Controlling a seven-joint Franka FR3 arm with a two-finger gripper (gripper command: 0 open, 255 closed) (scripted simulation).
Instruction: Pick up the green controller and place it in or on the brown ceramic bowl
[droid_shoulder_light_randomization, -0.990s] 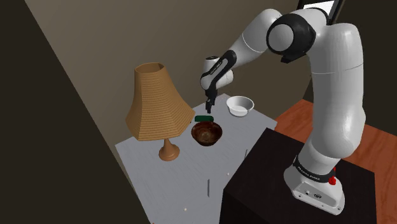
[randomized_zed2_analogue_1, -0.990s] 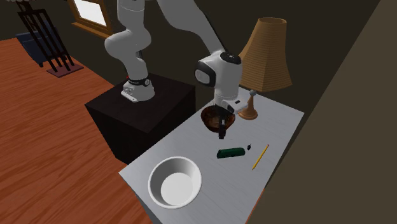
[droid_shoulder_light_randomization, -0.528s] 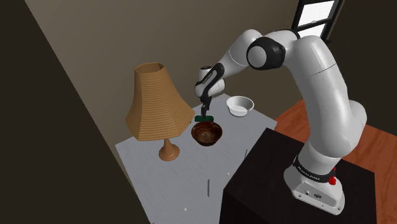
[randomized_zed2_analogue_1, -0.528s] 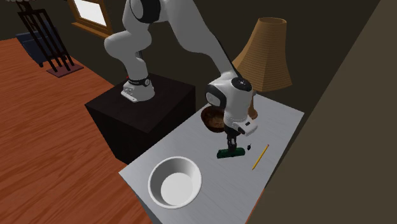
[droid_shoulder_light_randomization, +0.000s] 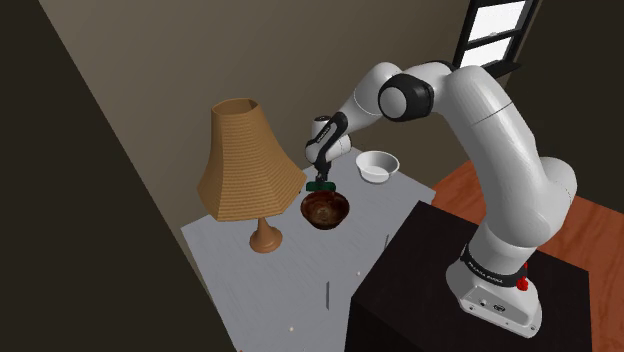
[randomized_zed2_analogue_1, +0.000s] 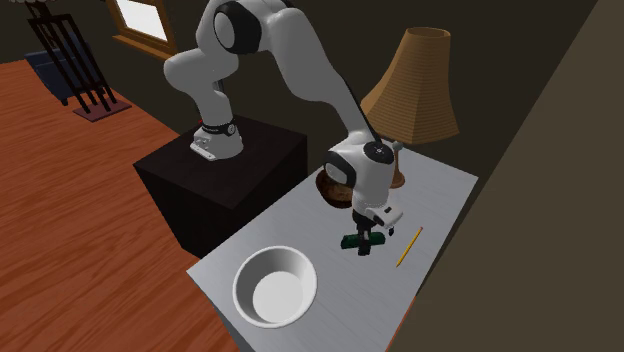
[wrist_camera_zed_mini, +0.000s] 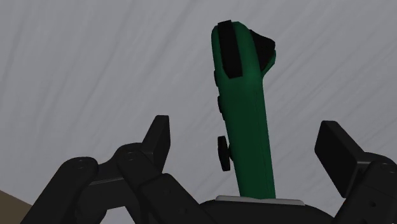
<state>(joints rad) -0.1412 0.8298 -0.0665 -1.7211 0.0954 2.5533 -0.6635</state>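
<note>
The gripper (wrist_camera_zed_mini: 247, 137) is released, its jaws either side of the green controller (wrist_camera_zed_mini: 245, 95) without touching it. The controller lies on the grey table (droid_shoulder_light_randomization: 300, 270) just beside the brown bowl (droid_shoulder_light_randomization: 326, 209), its near end hidden under the hand.

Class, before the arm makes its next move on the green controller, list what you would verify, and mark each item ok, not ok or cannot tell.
1. The green controller lies between the open fingers of the gripper: ok.
2. The fingers grip the controller: not ok, a gap shows on each side.
3. The brown bowl has nothing in it: ok.
4. The yellow pencil lies apart from the gripper: ok.
5. The fingertips sit low enough along the controller's sides: cannot tell.
</note>
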